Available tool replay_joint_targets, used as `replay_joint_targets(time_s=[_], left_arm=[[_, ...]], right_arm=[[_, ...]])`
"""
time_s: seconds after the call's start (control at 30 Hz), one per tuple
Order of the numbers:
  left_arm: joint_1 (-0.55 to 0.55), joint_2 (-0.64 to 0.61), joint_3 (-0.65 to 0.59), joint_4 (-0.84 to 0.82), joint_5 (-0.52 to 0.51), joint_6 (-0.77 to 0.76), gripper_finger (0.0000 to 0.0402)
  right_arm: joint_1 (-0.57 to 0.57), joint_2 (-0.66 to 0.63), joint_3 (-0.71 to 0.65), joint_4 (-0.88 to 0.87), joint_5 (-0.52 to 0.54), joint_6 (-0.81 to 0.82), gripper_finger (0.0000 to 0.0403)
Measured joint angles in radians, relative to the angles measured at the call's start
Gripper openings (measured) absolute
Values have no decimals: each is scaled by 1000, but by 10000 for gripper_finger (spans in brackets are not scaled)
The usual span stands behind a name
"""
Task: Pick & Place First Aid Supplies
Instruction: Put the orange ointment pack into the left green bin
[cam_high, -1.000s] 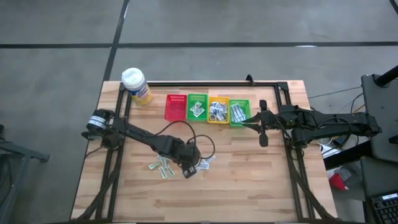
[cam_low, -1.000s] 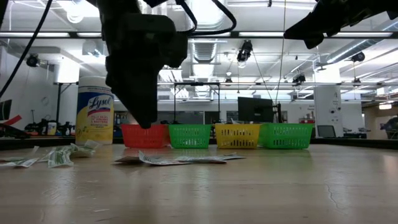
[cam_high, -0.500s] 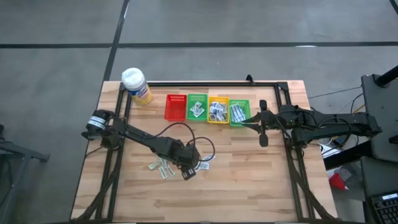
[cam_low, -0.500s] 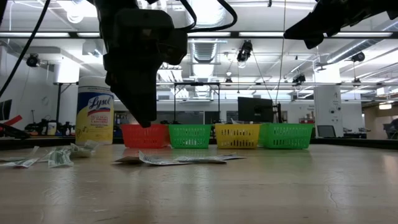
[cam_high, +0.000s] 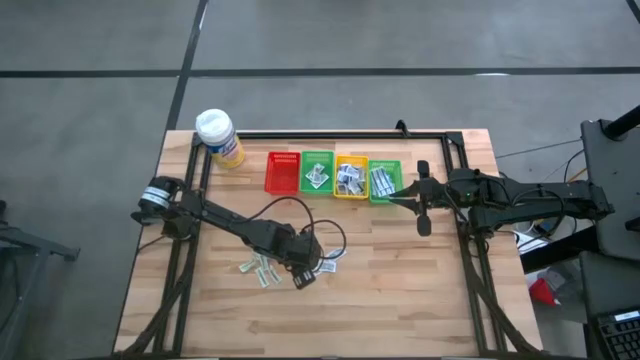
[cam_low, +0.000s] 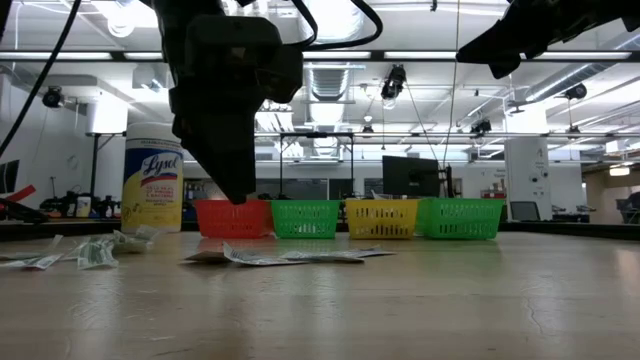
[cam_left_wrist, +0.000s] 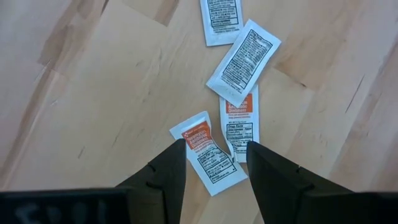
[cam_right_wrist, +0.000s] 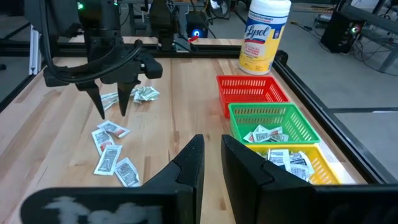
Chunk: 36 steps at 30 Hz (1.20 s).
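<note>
Across the near half of the wooden tabletop bare planks run to the near edge and to both near corners, with a black frame rail along each side edge. Toward the middle, slightly left of centre, the left gripper hangs point-down just above a loose cluster of first aid packets; its fingers are spread apart, grasping nothing, straddling one white packet with orange print in the left wrist view. A second small group of green-printed packets lies nearer the left edge, apart from the first. To the right of centre the planks are bare as far as the right rail.

Along the far edge stands a touching row of four baskets: red basket, green basket, yellow basket and a second green basket. Packets lie in the last three; the red one looks bare. The right gripper hovers beside the row's right end, its fingers nearly closed on nothing. A yellow wipes canister with white cap occupies the far left corner.

Beyond the tabletop the low view shows an open workshop with ceiling strip lights, a dark monitor and benches.
</note>
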Motion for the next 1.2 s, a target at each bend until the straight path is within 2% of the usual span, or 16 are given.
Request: replay_joint_targets(time_s=[0.43,0.87,1.1,1.2], left_arm=[[1,68,0,5,0,-93,160],[7,84,0,7,-29,-184,161],[7,90,0,7,-25,-219,163],[7,85,0,11,11,-234,163]], right_arm=[[0,0,0,0,0,0,52],[0,0,0,0,0,1,52],[0,0,0,0,0,0,52],[0,0,0,0,0,1,52]])
